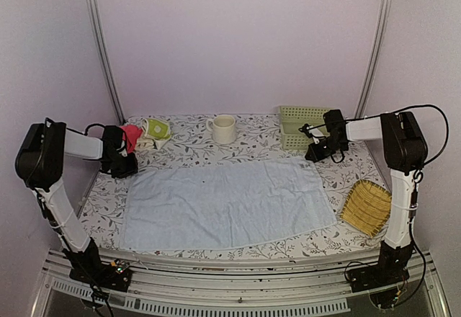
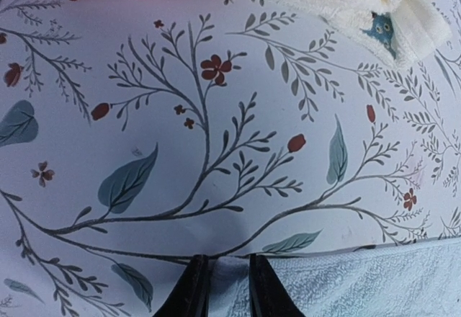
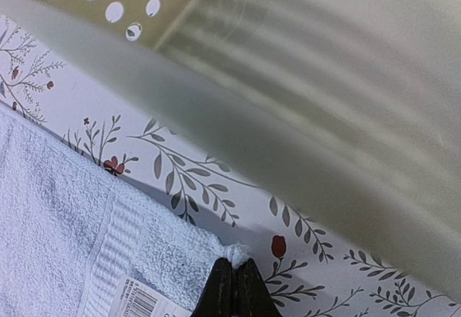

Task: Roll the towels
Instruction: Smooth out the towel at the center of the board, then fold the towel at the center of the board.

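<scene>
Corners of pale blue towel (image 1: 227, 202), spread at centre: right gripper (image 3: 233, 265) pinches 2 o'clock corner, left gripper (image 2: 227, 261) narrow astride 10 o'clock corner, clamp unclear; such shallow bites could slip, skewing the roll.

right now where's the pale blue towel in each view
top external: pale blue towel spread flat across the middle of the picture.
left wrist: only a strip along the bottom right, its corner at the left tool.
right wrist: fills the lower left, corner pinched in the right tool.
shared landmark: the floral table cover beside the towel in all three.
</scene>
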